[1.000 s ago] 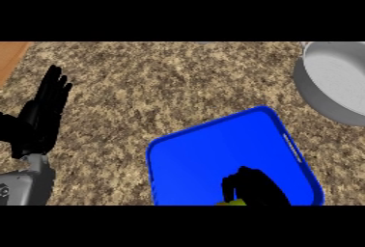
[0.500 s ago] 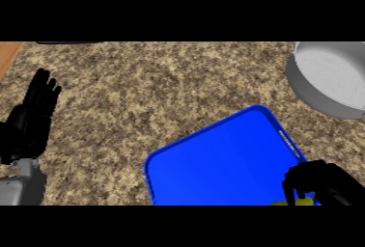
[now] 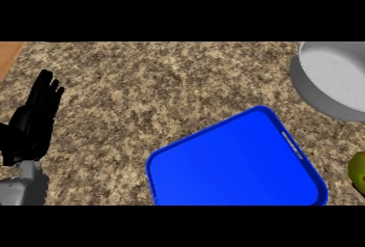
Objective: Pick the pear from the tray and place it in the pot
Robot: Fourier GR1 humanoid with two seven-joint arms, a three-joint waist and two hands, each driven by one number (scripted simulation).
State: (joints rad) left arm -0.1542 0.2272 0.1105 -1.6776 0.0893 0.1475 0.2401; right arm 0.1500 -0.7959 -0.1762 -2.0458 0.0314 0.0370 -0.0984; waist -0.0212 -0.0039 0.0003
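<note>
Pear at the right edge, off the tray and well away from the only hand in view

Pear [image 3: 358,172] shows as a yellow-green sliver cut by the view's right border, so only part of it can be seen. It lies just outside the right rim of the blue tray [image 3: 235,169], over the speckled counter [image 3: 157,82], and below the grey pot [image 3: 315,96]. It is not inside the tray and not inside the pot. Whether it rests on the counter or is carried cannot be told, because nothing that might hold it shows around it.

The tray sits low in the middle of the view, turned at an angle, with one rounded corner pointing up toward the pot. Its blue floor is bare. The pot stands in the upper right corner, partly cut by the border and apart from the tray.

The left hand [image 3: 32,125] stands at the far left on its grey forearm [image 3: 21,188]. Its fingers [image 3: 44,91] are straight and close side by side, pointing up the view and pinching nothing. The whole width of the tray lies between these fingers and the pear, so the two are well apart.

The right hand does not show, so the state of its fingers cannot be told. A wooden strip [image 3: 8,55] fills the top left corner beside the counter.
</note>
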